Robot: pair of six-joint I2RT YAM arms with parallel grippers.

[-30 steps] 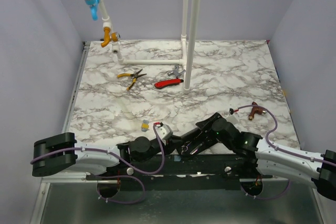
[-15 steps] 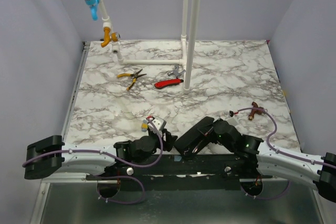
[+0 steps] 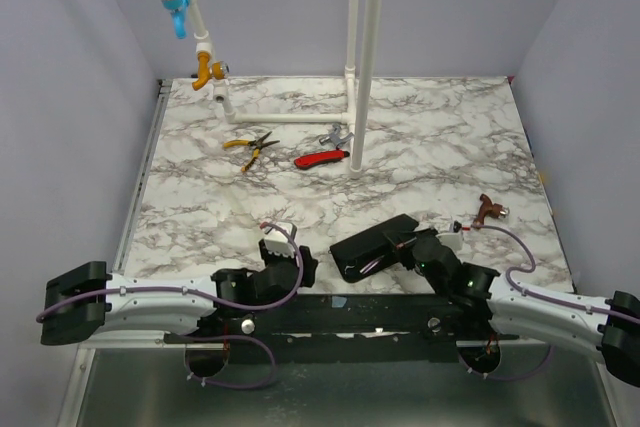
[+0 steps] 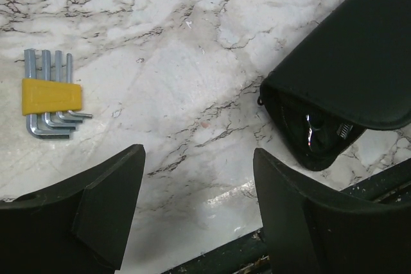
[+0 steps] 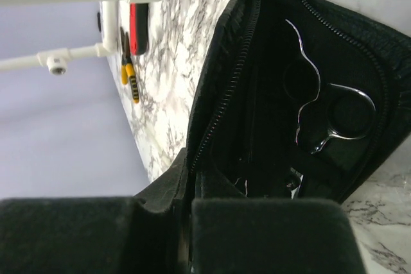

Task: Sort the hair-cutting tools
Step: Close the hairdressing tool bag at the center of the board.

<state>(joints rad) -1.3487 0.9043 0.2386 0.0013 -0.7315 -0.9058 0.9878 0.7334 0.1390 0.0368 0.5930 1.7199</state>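
Note:
A black zip case (image 3: 372, 244) lies near the table's front edge, its flap lifted open. My right gripper (image 3: 408, 248) is shut on the zipper edge of that flap (image 5: 218, 113); in the right wrist view the right gripper (image 5: 189, 190) pinches the fabric. Silver scissors (image 5: 331, 117) sit strapped inside the case (image 5: 270, 81). The comb and the stick-like tool do not show. My left gripper (image 3: 285, 259) hovers just left of the case, open and empty. In the left wrist view the left gripper (image 4: 198, 158) has bare marble between its fingers, with the case (image 4: 359, 56) to the right.
A yellow-sleeved hex key set (image 4: 51, 97) lies left of the left gripper. Yellow-handled pliers (image 3: 250, 147), a red-handled tool (image 3: 320, 158) and a small grey tool (image 3: 336, 135) lie at the back by the white pipe frame (image 3: 362, 57). A brown item (image 3: 488, 209) lies at right.
The right gripper has shut on the case's flap. The left gripper has opened, let go of the case and pulled away leftward.

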